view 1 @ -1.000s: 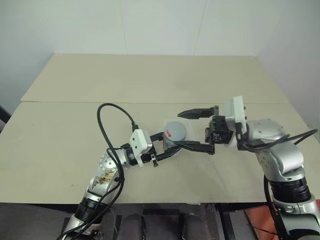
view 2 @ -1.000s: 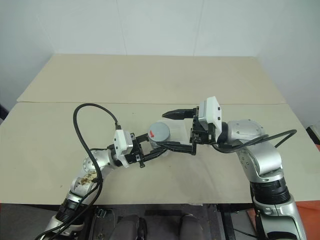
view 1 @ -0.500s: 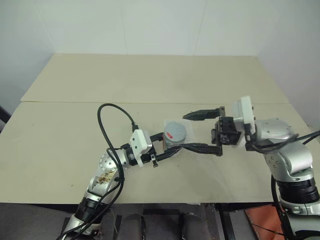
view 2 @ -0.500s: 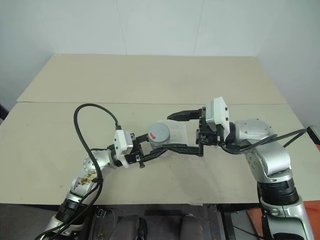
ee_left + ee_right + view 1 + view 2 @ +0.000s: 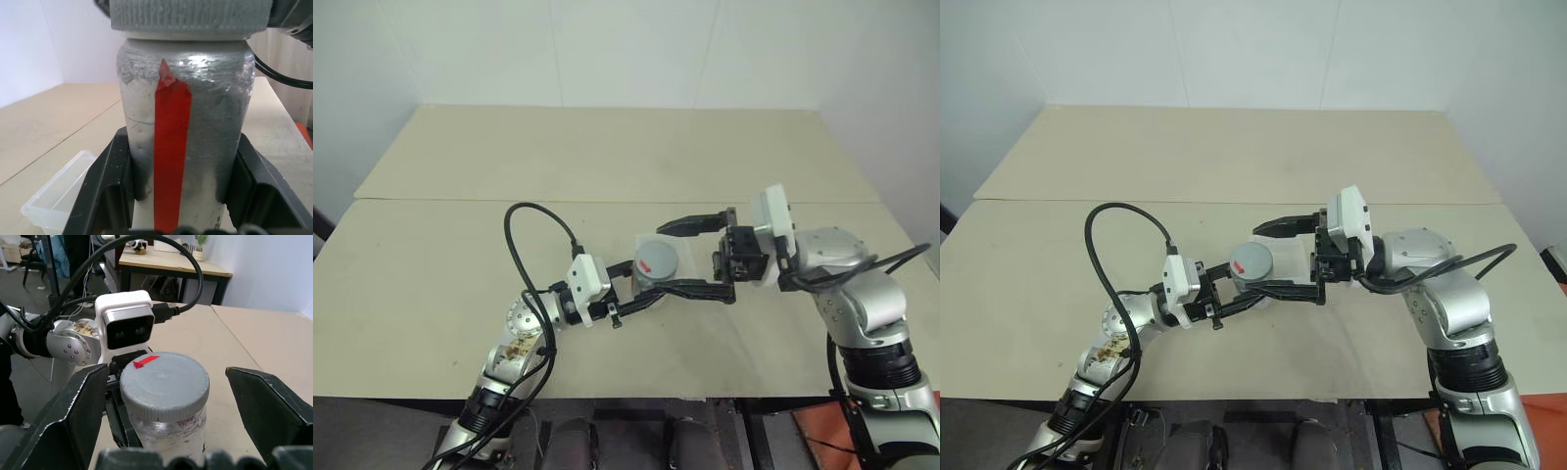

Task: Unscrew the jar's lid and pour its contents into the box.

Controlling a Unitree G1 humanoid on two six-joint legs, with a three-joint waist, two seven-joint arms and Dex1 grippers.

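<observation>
- The left end effector [image 5: 178, 215] is clamped on the jar [image 5: 185, 127], one black finger on each side of the silvery body, holding it upright above the tabletop [image 5: 607, 157].
- A red strip runs up the jar's body between the two fingers, seen in the left wrist view.
- The lid [image 5: 165, 384] — a grey ribbed cap with a small red mark on top — sits on the jar, still screwed in place.
- The right end effector [image 5: 168, 431] is spread wide, its two black fingers flanking the lid, one on each side, with a clear gap between each finger and the cap; it holds nothing.
- From the head views, the right end effector reaches in from the right, one finger beyond the lid and one nearer the robot.
- The box [image 5: 61, 198] — a clear, whitish shallow tray — lies on the tabletop just beside the held jar.
</observation>
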